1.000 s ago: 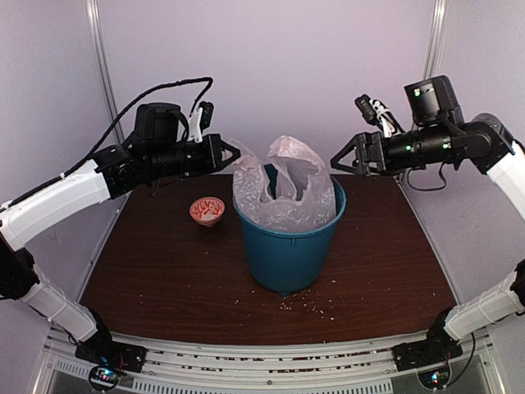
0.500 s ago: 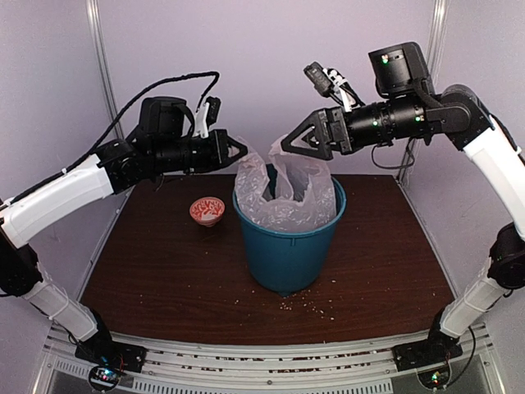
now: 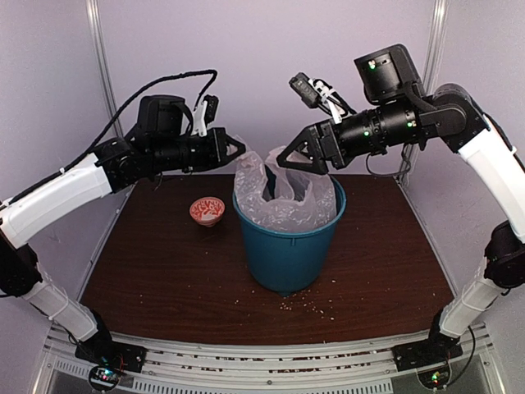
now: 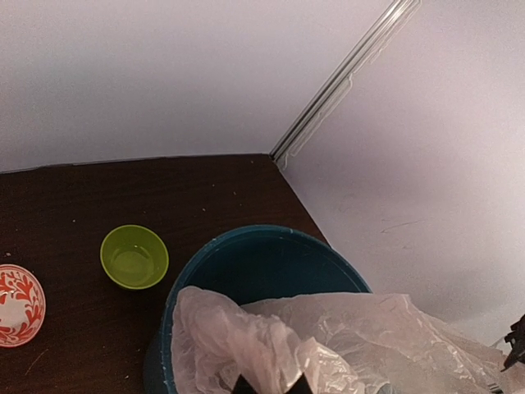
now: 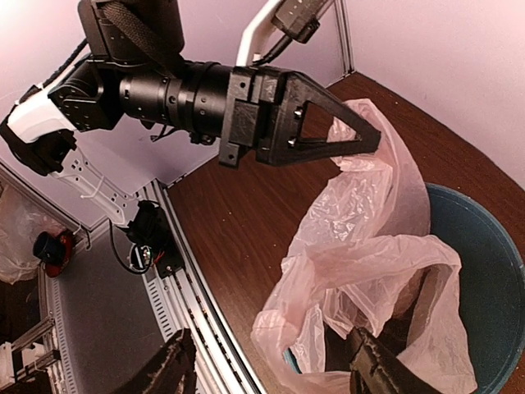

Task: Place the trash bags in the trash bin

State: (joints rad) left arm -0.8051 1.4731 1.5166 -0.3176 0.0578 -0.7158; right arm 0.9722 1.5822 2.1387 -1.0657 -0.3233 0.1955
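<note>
The teal trash bin (image 3: 287, 246) stands mid-table with the pale-pink trash bag (image 3: 275, 193) sitting in it, its top rising above the rim. My left gripper (image 3: 235, 150) is shut on the bag's upper left corner and holds it up; in the left wrist view its gripper (image 4: 267, 384) pinches the plastic (image 4: 328, 345) over the bin's rim (image 4: 246, 236). My right gripper (image 3: 287, 160) hovers at the bag's upper right edge, open. In the right wrist view its gripper (image 5: 271, 377) straddles the bag's edge (image 5: 369, 271), with the bin (image 5: 492, 271) beneath.
A red-and-white bowl (image 3: 207, 210) sits left of the bin, also visible as the bowl (image 4: 16, 304) in the left wrist view. A lime-green bowl (image 4: 134, 256) stands behind the bin. Crumbs (image 3: 308, 308) lie in front of it. Walls close off the back and sides.
My right arm has swung left from the right side to the top of the bag, and its jaws have narrowed somewhat around the plastic. The left gripper has barely moved.
</note>
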